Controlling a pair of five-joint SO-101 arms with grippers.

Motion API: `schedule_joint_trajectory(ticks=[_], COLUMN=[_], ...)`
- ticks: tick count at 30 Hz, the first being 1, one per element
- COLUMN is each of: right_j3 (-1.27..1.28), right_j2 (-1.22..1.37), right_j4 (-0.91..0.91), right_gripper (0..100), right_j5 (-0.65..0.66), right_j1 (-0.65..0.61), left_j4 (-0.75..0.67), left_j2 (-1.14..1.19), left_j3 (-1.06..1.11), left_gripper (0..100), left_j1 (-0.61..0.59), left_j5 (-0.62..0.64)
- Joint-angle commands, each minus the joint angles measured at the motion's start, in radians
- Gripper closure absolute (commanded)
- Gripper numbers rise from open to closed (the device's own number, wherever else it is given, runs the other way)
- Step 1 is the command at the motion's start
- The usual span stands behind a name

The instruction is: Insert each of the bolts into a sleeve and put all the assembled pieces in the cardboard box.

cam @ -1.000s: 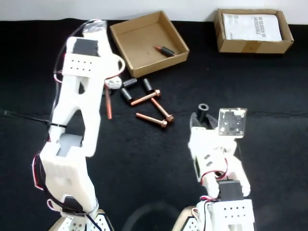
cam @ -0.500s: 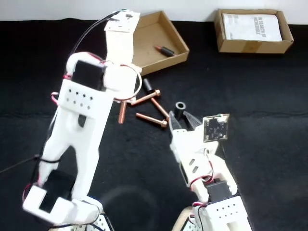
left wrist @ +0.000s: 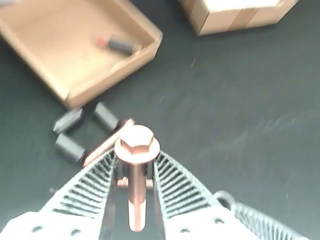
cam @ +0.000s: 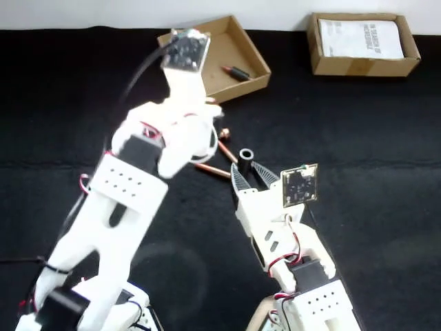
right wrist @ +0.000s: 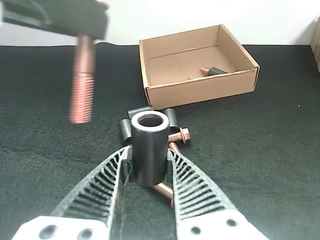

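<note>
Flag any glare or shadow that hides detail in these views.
High view: even light, no hard shadows on the black cloth. Left wrist view: a soft sheen on the head of the held bolt, nothing lost. Right wrist view: the rim of the sleeve glints faintly; the wall behind is plain bright white.

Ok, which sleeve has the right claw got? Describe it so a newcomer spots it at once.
Find the open cardboard box at the table's far edge, then come toward the arms to the right claw. The sleeve clamped in it stands upright with its bore facing up, whereas the loose sleeves behind it lie on the black mat.
</note>
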Motion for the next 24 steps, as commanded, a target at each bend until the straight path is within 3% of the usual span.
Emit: schedule_joint_trajectory(ticks=[1, 8, 15, 24], right_j3=[-0.005, -0.002, -0.002, -0.002], right_j2=[-0.015, -0.012, -0.01, -0.01], right_j4=[-0.024, -0.021, -0.019, -0.019], right_gripper=[99.1, 99.1, 99.1, 99.1], right_j5=[-0.005, -0.005, -0.005, -0.005], right_j1=[-0.007, -0.004, -0.007, -0.007], left_j4=[-0.183, -0.209, -0.333, -0.334], left_j2=[-0.113, -0.176, -0.177, -0.17], left_j3=[0.119, 0.177, 0.166, 0.139], left_gripper=[99, 99, 99, 99], left_j1=[0.053, 0.107, 0.127, 0.208], left_j5=[-0.003, 0.0, -0.005, -0.006])
